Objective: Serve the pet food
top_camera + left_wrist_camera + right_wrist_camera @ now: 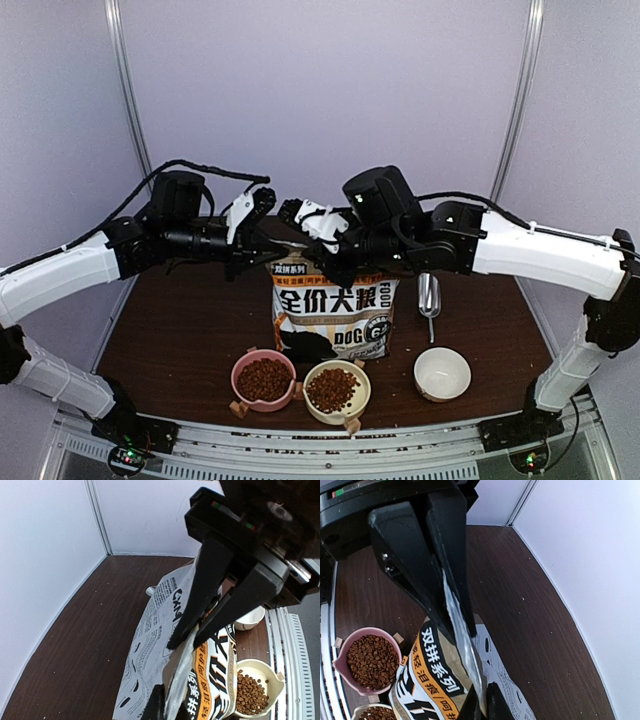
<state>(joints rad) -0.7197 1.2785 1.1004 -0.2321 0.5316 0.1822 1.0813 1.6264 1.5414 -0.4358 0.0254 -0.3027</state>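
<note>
Pellets of pet food, small, round and dark reddish-brown, lie in loose heaps in two bowls at the near edge of the dark wooden tabletop. One heap is in a pink bowl, the other in a cream bowl just beside it. A white bowl stands apart to the right.

Behind the bowls a kraft-brown bag stands upright, with a metal scoop on the tabletop near its right side. The bag's front carries an orange band, large black characters "全价犬粮", and the words "DOG" and "FOOD". The right wrist view also gives "双拼系列" near the top; the finer print is too small to read.

Left claw is closed tight on the bag's thin top edge, which is pinched between its fingers; right claw is slightly open around the edge.

From above, the arms hide the grip itself, while both wrist views show it directly. The left wrist view adds the bag's pale panel with black print, the cream bowl with its pet food, and part of the white bowl. The right wrist view shows the pink bowl whole and a sliver of the cream bowl. The scoop is plain only from above.
</note>
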